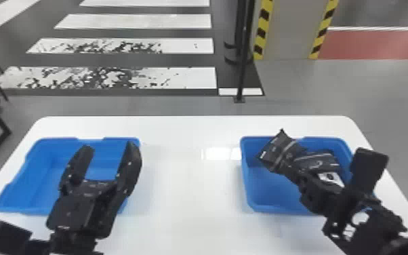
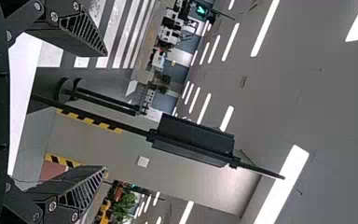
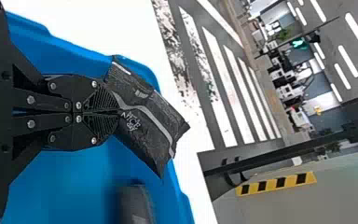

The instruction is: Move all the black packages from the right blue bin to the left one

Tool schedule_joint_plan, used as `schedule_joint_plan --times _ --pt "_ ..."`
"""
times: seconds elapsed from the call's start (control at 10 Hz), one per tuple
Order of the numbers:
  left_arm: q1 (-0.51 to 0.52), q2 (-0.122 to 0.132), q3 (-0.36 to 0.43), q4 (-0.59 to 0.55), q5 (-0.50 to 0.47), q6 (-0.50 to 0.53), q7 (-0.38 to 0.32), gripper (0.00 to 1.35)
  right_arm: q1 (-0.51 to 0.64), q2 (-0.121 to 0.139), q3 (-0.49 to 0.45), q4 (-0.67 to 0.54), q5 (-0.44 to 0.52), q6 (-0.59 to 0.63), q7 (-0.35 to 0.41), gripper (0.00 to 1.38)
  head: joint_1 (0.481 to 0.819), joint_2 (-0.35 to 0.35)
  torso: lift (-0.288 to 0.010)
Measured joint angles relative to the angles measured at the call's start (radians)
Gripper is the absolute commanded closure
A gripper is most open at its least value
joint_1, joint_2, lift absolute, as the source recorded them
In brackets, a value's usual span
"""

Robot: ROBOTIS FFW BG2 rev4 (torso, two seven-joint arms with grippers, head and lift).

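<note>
Pinching a black package (image 1: 277, 153), the right gripper (image 1: 297, 174) hangs seemingly over the right bin (image 1: 264, 191), the left gripper (image 1: 109, 150) spread.

There are two blue bins (image 1: 264, 193), at least two black packages (image 1: 279, 151) and one white table (image 1: 186, 190)

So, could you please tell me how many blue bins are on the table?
2: the left bin, on the table's left side, partly behind the left gripper, and the right bin, on its right side, partly behind the right gripper.
</note>
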Motion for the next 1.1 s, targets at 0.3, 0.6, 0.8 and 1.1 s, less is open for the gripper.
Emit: schedule_joint_plan --times 0.3,0.6,0.8,1.1 --pt "-0.008 0.006 -0.021 0.003 0.044 -0.004 0.0 0.18 0.037 -0.006 -0.023 -0.081 -0.043 -0.013 0.159 1.18 0.695 0.035 -0.132" --pt "-0.029 0.018 -0.069 0.002 0.19 0.024 -0.045 0.18 0.009 -0.028 0.035 -0.089 -0.15 -0.041 0.277 1.18 0.695 0.077 -0.132" --pt "-0.048 0.023 -0.082 0.002 0.206 0.067 -0.065 0.18 -0.013 -0.06 0.164 -0.096 -0.253 -0.047 0.284 1.18 0.695 0.15 -0.132" --pt "-0.052 0.022 -0.069 0.002 0.171 0.125 -0.066 0.19 -0.044 -0.093 0.315 -0.097 -0.34 -0.05 0.285 1.18 0.695 0.242 -0.132"
